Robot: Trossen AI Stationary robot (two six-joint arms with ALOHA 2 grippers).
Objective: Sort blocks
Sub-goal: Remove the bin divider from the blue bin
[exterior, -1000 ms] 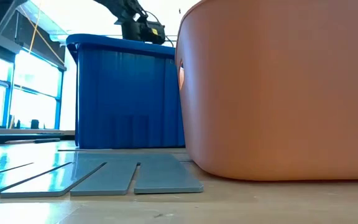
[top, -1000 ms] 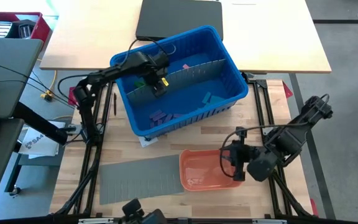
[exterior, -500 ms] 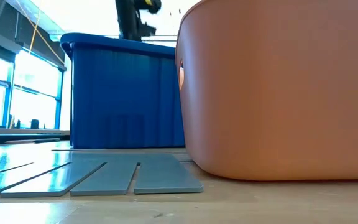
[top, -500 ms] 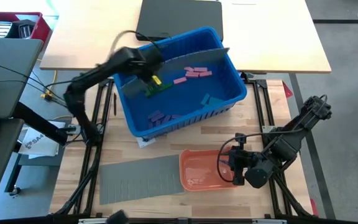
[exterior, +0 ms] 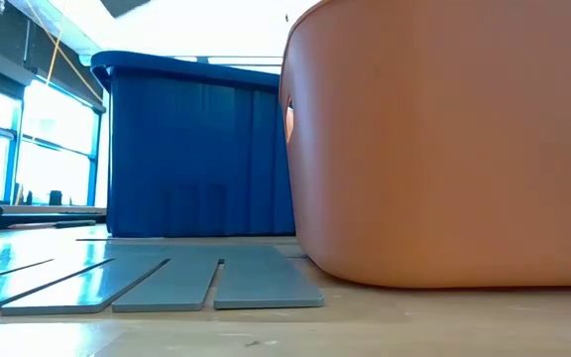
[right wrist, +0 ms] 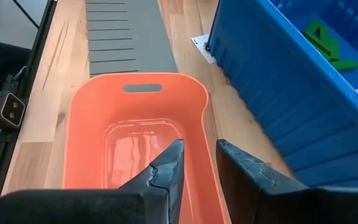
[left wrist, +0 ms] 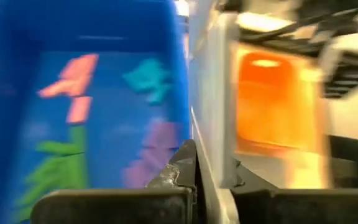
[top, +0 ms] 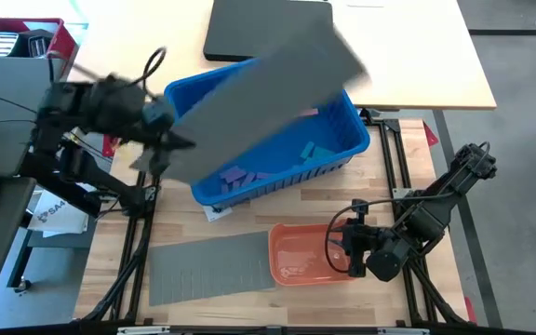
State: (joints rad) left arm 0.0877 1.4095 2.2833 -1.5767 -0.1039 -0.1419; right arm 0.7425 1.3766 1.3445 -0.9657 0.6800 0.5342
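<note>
I am working over the wooden table (top: 249, 219), where the blue bin (top: 338, 149) is sitting at the middle with the blocks (top: 249, 174) lying loose on its floor: purple ones near the front wall, teal ones (top: 310, 149) to the right, pink ones toward the back, and green ones showing in my wrist views. Above the bin I am carrying a long grey divider (top: 259, 93), tilted and blurred, stretching from my left side up over the bin's far corner. My left gripper (left wrist: 194, 180) is clamped shut on the divider's thin edge, which is running straight out between my fingers (left wrist: 179, 174). A second grey sheet (top: 207, 265) is lying flat on the table's front, just beside the orange tray (top: 296, 261). My right gripper (right wrist: 197, 165) is hanging over the tray's near end, fingers a little apart and holding nothing. To do this step well, I judge, I should be keeping the grip firm, since so long a sheet held by one edge could twist or slip, and swinging it clear of the bin's rim so that it is not dragging the bin or flicking blocks out
</note>
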